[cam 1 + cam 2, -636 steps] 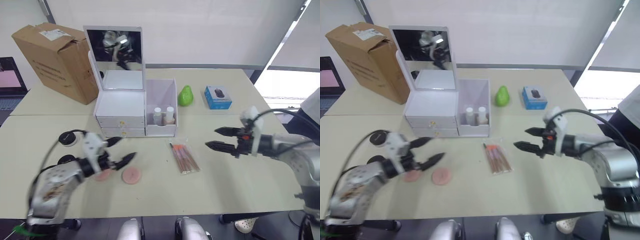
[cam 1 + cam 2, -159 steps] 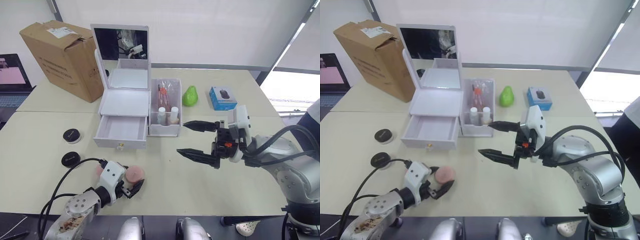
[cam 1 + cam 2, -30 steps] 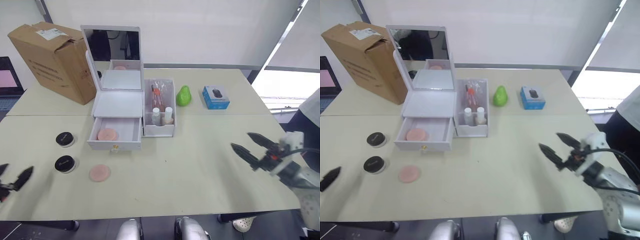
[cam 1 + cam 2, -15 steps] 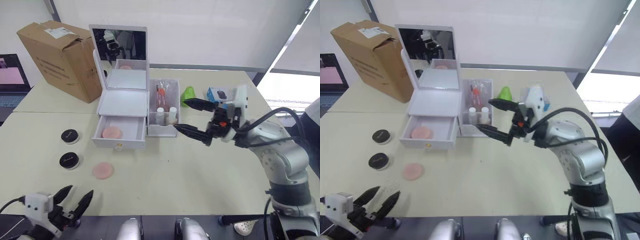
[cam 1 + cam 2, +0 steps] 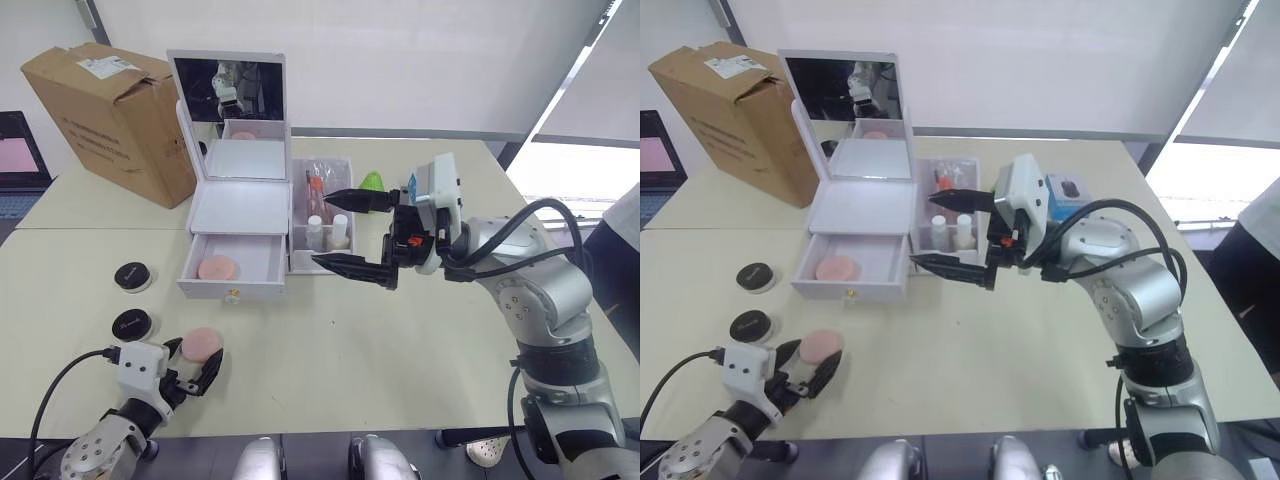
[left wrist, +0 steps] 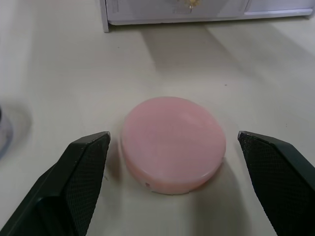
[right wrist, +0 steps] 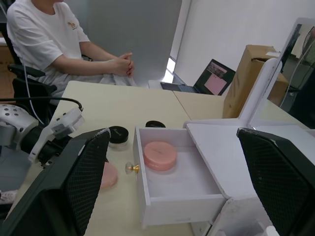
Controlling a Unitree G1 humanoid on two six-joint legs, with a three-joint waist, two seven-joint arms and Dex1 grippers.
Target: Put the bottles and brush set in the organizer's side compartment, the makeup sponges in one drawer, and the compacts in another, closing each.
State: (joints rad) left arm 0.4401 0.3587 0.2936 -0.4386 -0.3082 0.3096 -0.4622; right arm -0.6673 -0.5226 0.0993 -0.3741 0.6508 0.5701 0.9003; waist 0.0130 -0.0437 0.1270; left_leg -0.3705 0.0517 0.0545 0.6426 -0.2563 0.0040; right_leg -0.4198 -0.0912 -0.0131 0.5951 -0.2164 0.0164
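Left gripper [image 6: 167, 162] spread wide, straddling 1 pink makeup sponge [image 6: 173, 142] flat on the table [image 5: 420, 350], not yet pinched. Could skid off the thin puff if closing too high. Beyond, 2 compacts [image 5: 131, 324] waiting. Farther, open drawer [image 5: 235, 268] holding the other sponge [image 5: 218, 267]. Right gripper [image 5: 352, 231] agape before the side compartment [image 5: 325, 215], could clip bottles [image 5: 340, 226].

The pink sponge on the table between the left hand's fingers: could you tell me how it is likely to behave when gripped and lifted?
The sponge is a thick flat disc with rounded edges, so it probably squashes a little under the open left hand. It looks light for its size. Lying flat on the table, it should not roll, though its matte surface might drag slightly.
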